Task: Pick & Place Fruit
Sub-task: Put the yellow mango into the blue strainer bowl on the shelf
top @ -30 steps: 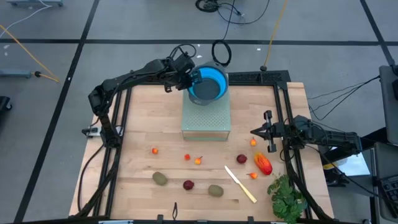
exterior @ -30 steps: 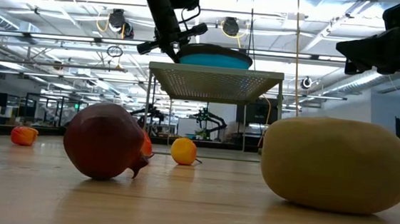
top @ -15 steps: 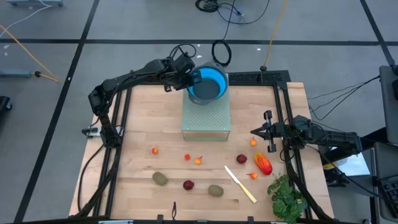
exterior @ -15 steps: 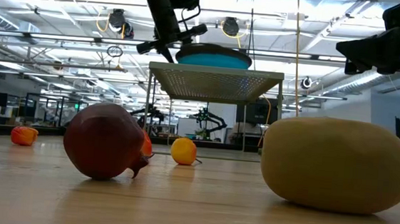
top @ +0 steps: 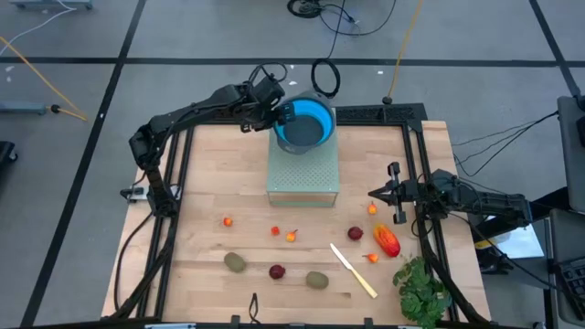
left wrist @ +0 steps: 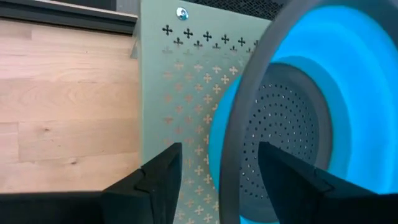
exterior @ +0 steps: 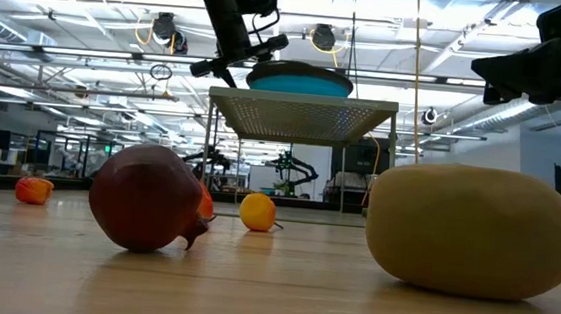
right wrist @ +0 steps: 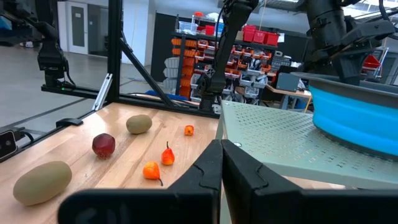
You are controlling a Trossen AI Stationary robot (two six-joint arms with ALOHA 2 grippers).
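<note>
Light wooden table (top: 201, 183) inside a black frame. Near the left gripper (top: 280, 113), at the far edge: pale green perforated stand (top: 303, 174). Just beside the right gripper (top: 377, 194): small orange bit (top: 373, 209), dark red ball (top: 356, 234), red-orange oval (top: 388, 241). Farther toward the front: cream knife (top: 353, 270), leafy bunch (top: 422, 291), two kiwis (top: 236, 262) (top: 317, 280), second ball (top: 277, 270), four more orange bits (top: 227, 221) (top: 275, 231) (top: 292, 237).

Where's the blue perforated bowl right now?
In the high view the blue perforated bowl sits on the far end of the pale green perforated stand, at the table's far middle, with the left gripper at its rim.
</note>
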